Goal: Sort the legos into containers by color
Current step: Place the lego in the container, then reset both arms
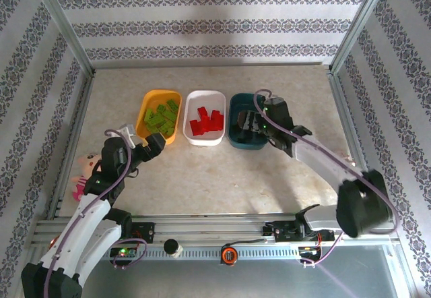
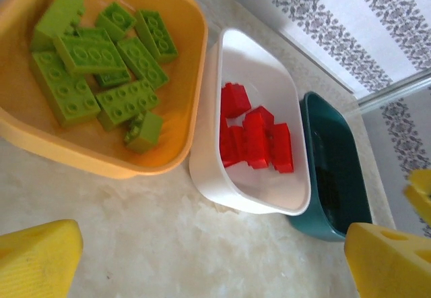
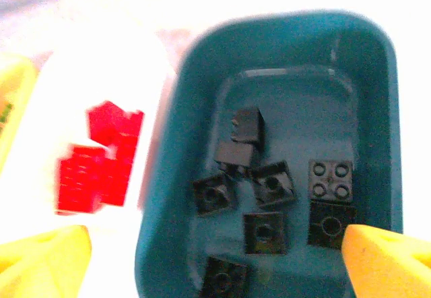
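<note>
Black legos (image 3: 269, 183) lie in the teal tray (image 3: 172, 176), right of centre in the top view. They are mostly flat and hollow side up, one small stack upper-middle of the pile. Red legos (image 2: 256, 139) sit in the white tray (image 2: 296, 197) in the middle, and green legos (image 2: 101, 75) in the orange tray (image 2: 195, 69) on the left. The trays stand side by side, touching or nearly so, long axes running up-down in the top view.

Key relation: the black pile is straight under the right jaws, which hang over the teal tray. The right jaws are spread wide, with a tip at each lower corner of the wrist view and nothing between them.

The left jaws are also wide open and empty, well above the desk (image 1: 222, 176), just lower left of the orange tray and pointing at it.

The right arm (image 1: 316, 160) is nearer teal; the left arm (image 1: 111, 170) is nearer orange and white.

Every brick I can make out is in a tray by colour, so the sort looks about done.

A doll (image 1: 82, 176) lies at the left edge, beside the left arm.

No readable writing; the stud marks are too blurred.
</note>
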Motion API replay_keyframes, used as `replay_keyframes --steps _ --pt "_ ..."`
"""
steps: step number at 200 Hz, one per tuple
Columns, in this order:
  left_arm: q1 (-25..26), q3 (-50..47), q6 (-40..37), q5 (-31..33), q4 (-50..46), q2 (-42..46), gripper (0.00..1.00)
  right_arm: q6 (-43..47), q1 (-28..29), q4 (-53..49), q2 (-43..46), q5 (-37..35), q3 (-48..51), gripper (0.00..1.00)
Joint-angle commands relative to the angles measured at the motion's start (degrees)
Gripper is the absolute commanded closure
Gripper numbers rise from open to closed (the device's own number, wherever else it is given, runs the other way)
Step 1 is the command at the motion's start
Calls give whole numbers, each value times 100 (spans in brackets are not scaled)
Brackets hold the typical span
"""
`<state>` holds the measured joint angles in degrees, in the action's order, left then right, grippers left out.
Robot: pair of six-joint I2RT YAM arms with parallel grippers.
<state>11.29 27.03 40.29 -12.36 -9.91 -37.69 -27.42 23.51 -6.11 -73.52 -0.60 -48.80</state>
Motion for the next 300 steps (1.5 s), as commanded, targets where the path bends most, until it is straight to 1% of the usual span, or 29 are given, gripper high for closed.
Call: replay_keyframes --steps 1,25,45,55,66,82,100,112,127,140,147,173,200,207,215,223,230,240,262,275,278,282,288,293,300 --pt "44 263 -400 715 -325 48 0 174 309 192 827 -344 457 2" --pt "41 48 -783 1230 202 30 0 206 532 416 1459 -694 1000 2" --pt "34 -221 -1228 1781 935 -104 0 138 593 739 1896 -1127 1447 2" --pt "40 -289 -1608 2115 1247 -321 0 106 594 886 2083 -1311 1631 2" --pt "6 -226 -1897 2467 1335 -597 0 101 583 1000 2204 -1398 1766 2" --pt "-31 -5 -2384 2704 1489 -1213 0 163 576 1079 2272 -1408 1841 2" --pt "-106 478 -2963 2520 1508 -1898 0 232 576 1080 2208 -1364 1813 2" --pt "-110 658 -3681 2369 1691 -2227 0 248 563 1095 2168 -1364 1808 2" --pt "-142 619 -4423 2238 1993 -2491 0 265 566 1155 2165 -1357 1859 2" --pt "-236 326 -4754 1955 2423 -2581 0 272 563 1216 2196 -1372 1929 2" --pt "-248 85 -4866 1960 2810 -2594 1 272 548 1243 2219 -1395 1969 2" --pt "-432 -815 -4690 1752 4655 -2689 1 291 489 1256 2358 -1416 2040 2" --pt "-576 -1195 -4274 1636 5987 -3451 0 293 462 1288 2411 -1468 2067 2" --pt "-582 -1293 -4198 1710 6270 -3717 0 313 453 1281 2403 -1493 2063 2" --pt "-593 -1392 -4234 1878 6869 -3995 0 316 453 1275 2403 -1529 2067 2" --pt "-609 -1371 -4222 1916 6792 -3989 0 316 448 1261 2403 -1577 2078 2" --pt "-699 -1322 -4192 1778 6595 -3949 0 321 444 1268 2407 -1601 2100 2" --pt "-765 -1345 -4169 1693 6810 -4091 0 316 435 1293 2399 -1616 2127 2" --pt "-844 -1586 -4208 1534 8140 -4904 0 338 427 1303 2373 -1634 2145 2" --pt "-906 -1644 -4233 1332 9164 -5731 1 384 420 1296 2376 -1695 2145 2" --pt "-917 -1591 -4256 1366 9119 -5760 1 395 418 1291 2377 -1709 2145 2" --pt "-933 -1504 -4226 1359 8781 -5620 1 417 418 1282 2383 -1719 2133 2" --pt "-992 -1321 -4135 1265 7924 -5343 1 436 412 1283 2388 -1741 2137 2" --pt "-1064 -1164 -4122 1062 7395 -5197 1 442 409 1287 2394 -1769 2145 2" --pt "-1135 -1027 -4117 870 7248 -5231 1 463 405 1311 2387 -1784 2157 2"
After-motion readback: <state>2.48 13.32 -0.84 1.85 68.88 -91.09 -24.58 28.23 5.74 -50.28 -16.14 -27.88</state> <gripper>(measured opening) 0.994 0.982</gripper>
